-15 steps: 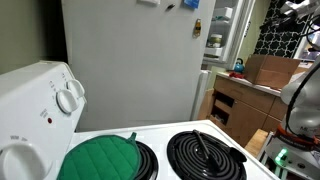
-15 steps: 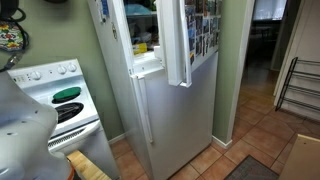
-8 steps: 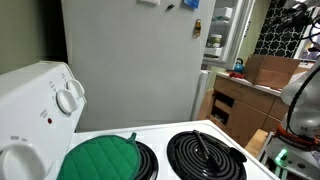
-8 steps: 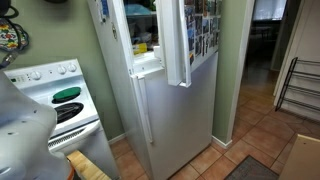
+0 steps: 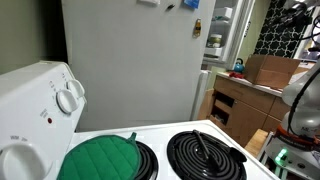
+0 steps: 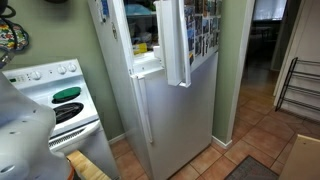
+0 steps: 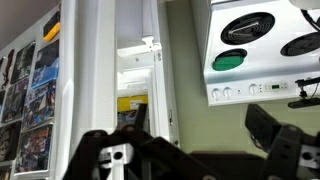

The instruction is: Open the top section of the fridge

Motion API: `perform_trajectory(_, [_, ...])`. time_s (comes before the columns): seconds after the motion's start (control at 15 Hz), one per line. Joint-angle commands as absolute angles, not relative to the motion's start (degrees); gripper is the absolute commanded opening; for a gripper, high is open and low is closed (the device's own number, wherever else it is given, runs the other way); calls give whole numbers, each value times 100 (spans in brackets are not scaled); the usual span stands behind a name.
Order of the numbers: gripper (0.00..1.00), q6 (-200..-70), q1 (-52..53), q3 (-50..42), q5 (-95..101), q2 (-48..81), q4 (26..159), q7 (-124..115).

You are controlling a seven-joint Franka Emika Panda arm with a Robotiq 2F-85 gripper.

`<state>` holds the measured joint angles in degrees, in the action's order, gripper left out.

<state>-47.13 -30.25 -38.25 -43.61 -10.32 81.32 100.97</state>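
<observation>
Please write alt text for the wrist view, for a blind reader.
The fridge's top section stands open, its door covered with photos at left. The open gripper fills the bottom edge; a white stove with a green pad shows at upper right.

Black claw (image 7: pixel 186 148), white rounded arm (image 5: pixel 304 98)

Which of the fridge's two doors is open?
The top section's door is swung outward, so the compartment's interior shows. The lower door beneath it sits flush and shut.
</observation>
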Motion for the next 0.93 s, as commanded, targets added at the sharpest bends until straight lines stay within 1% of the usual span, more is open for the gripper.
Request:
perform_trajectory(0.0, [100,-4736,-2715,-4075,-4328,-1059,8114,10047])
perform_trajectory(0.53, [100,-5129,-2752,-4114,-4025,-1200,8042,9375])
perform_trajectory(0.8, [100,-5286,-2700,-4145,-3584,-1286,7935,9488])
perform_trajectory(0.87, [100,-5178,-2641,-4240,-3826,-1169,7919,9480])
